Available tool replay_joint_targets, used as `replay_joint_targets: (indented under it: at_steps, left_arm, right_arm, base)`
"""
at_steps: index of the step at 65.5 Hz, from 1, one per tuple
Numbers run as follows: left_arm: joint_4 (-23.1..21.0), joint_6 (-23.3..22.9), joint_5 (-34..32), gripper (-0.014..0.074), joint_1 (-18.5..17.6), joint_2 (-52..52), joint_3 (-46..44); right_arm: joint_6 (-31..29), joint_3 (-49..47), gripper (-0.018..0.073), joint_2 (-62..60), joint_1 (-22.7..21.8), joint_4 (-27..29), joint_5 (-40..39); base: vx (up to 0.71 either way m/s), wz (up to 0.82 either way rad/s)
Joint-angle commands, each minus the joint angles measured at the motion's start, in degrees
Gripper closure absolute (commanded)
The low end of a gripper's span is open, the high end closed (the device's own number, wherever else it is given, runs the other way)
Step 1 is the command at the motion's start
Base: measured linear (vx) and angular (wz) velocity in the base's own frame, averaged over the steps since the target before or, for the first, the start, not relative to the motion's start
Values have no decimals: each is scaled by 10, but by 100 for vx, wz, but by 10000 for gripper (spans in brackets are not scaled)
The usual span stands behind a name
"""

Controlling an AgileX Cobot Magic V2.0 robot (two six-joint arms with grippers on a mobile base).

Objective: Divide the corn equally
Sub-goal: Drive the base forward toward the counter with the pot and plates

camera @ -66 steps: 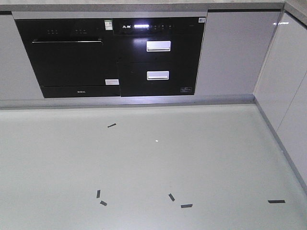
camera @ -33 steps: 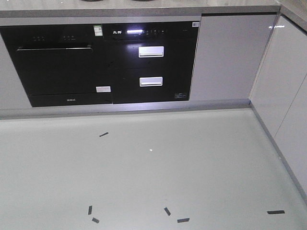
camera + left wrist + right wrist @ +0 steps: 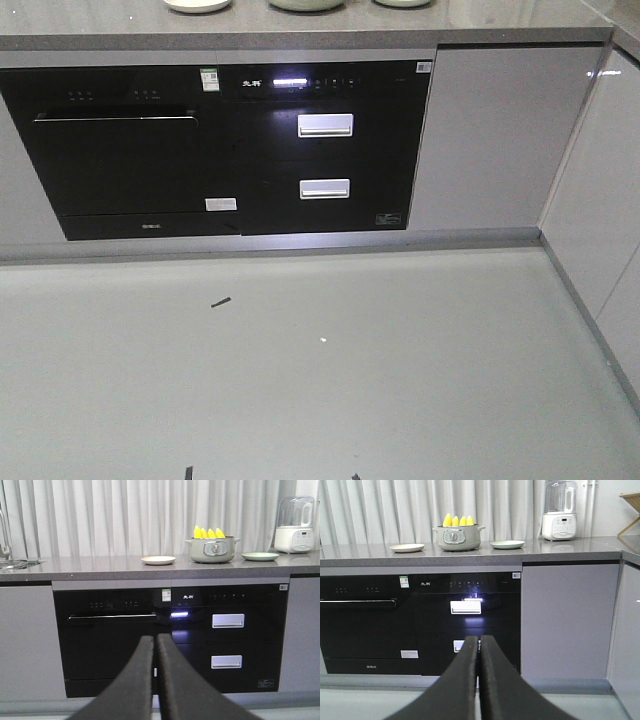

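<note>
Four yellow tips of corn (image 3: 209, 532) are counted, stood upright in a grey-green pot (image 3: 212, 551) on the counter (image 3: 100, 569). Whether more cobs are hidden below the rim cannot be told.

1. Left gripper (image 3: 154, 641): jaws are pressed together and nothing is held. The corn is placed well beyond it, higher and to its right.
2. Right gripper (image 3: 479, 641): jaws are likewise pressed together and nothing is held. The corn is placed well beyond it, higher and slightly to its left.
3. Receiving ware: a cream plate (image 3: 158, 560) is set to the left of the pot and a green plate (image 3: 260, 556) to its right. Both are bare, and each is near the pot but apart from it.
4. Step in hand: this is judged to be the approach to the counter. No cob is yet lifted, so the task is judged barely begun.

Handling notes: the base is best brought square to the pot, so that the cream plate is served by the left arm and the green plate by the right. Jaws are to be opened before any descent. Each cob is best taken across its exposed upper part and drawn straight up, so that the pot is not tipped and neighbouring cobs are not dragged. If four cobs are all, two are owed to each plate. A white blender (image 3: 295, 525) further right is to be left untouched.
</note>
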Motion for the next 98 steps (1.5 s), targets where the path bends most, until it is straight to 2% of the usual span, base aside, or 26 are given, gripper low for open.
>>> replay_joint_targets:
  at_steps: [1, 98]
  left_arm:
    - [-5, -6, -43, 603, -1, -10, 8]
    - [-5, -6, -43, 603, -1, -10, 8]
  right_arm:
    - [-4, 4, 570, -1, -1, -4, -42]
    - [-4, 4, 570, -1, -1, -4, -42]
  base:
    - [24, 6]
    - [23, -1]
